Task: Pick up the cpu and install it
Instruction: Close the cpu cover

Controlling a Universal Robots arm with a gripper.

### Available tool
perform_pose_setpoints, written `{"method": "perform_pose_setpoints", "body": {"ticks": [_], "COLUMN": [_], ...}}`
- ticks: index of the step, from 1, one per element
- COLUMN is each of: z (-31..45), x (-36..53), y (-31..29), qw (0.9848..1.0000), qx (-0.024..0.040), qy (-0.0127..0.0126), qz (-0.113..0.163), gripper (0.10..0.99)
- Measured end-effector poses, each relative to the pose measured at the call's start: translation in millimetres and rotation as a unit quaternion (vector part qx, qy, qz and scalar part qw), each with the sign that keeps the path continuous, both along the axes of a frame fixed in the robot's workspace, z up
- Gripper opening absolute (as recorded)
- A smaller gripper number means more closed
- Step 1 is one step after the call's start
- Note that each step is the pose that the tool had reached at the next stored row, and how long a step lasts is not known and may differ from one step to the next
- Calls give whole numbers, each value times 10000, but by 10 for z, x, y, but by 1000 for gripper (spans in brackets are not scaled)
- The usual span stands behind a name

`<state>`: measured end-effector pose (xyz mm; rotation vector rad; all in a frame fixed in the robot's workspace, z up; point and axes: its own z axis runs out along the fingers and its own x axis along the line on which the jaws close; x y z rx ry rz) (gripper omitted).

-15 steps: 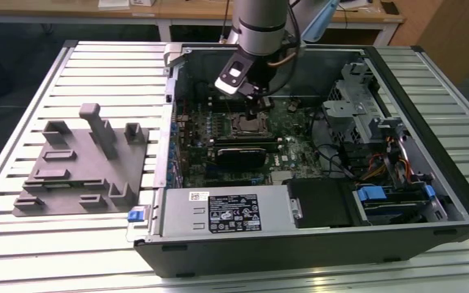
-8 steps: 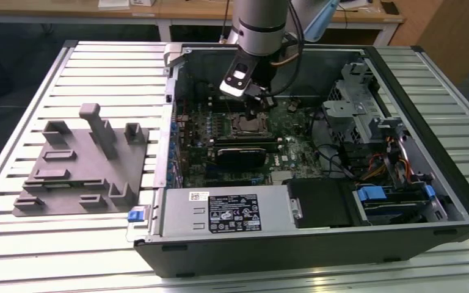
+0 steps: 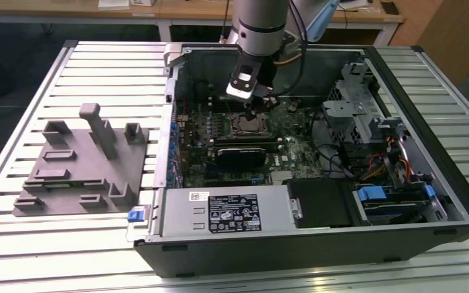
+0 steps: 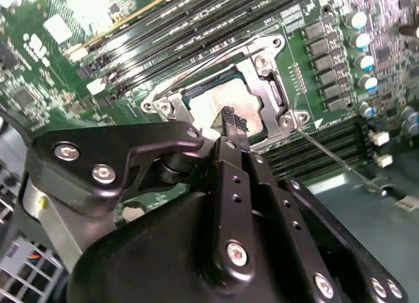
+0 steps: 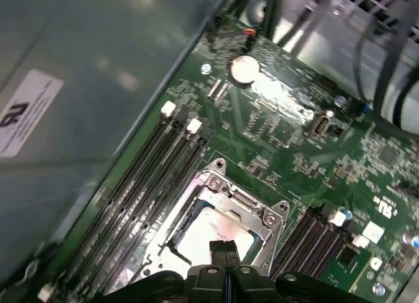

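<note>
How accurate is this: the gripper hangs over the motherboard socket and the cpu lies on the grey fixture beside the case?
One thing is wrong: the cpu lies in the socket, as both wrist views show, not on the grey fixture. The gripper does hang over the socket.

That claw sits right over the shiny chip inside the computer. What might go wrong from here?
The gripper hangs right over the cpu lying in the socket frame; pressing down might scratch its top or harm the socket. The memory slots run close beside the frame, so a sideways drift might knock them.
</note>
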<state>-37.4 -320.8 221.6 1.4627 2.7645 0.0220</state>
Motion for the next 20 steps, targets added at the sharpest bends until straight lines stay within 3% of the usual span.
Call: {"method": "perform_pose_setpoints", "body": {"ticks": [5,10,14,20], "z": [-3,-7,-10,-16], "x": [0,0,0,0], "y": [0,0,0,0], "qw": [9990,9959,9920,9835], "qx": [0,0,0,0], "qy": [0,0,0,0], "qz": [450,907,1266,1808], "gripper": [106,106,106,106]}}
